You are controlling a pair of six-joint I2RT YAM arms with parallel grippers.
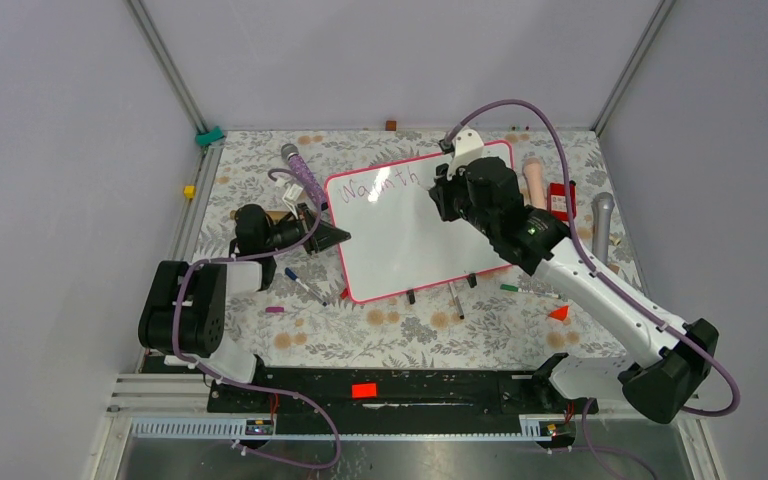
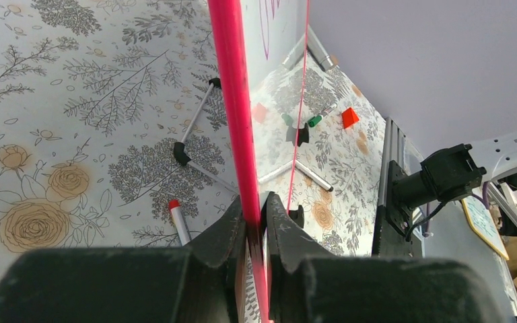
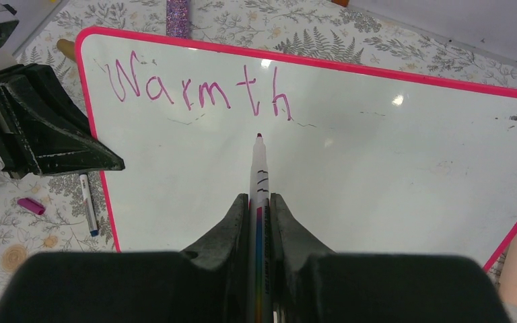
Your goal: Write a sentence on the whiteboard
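The whiteboard with a pink-red frame lies tilted mid-table; it fills the right wrist view, and the left wrist view shows its frame edge and part of its face at a steep slant. The sentence reads "Warmth" in purple-pink along its top; it also shows faintly in the top view. My left gripper is shut on the board's left frame edge. My right gripper is shut on a white marker, its purple tip just below the "th".
Loose markers lie around the board: a blue-capped one, a red-capped one, a green one, a black-capped one. A purple glitter tube and a peach cylinder lie at the back. A pink cap lies left.
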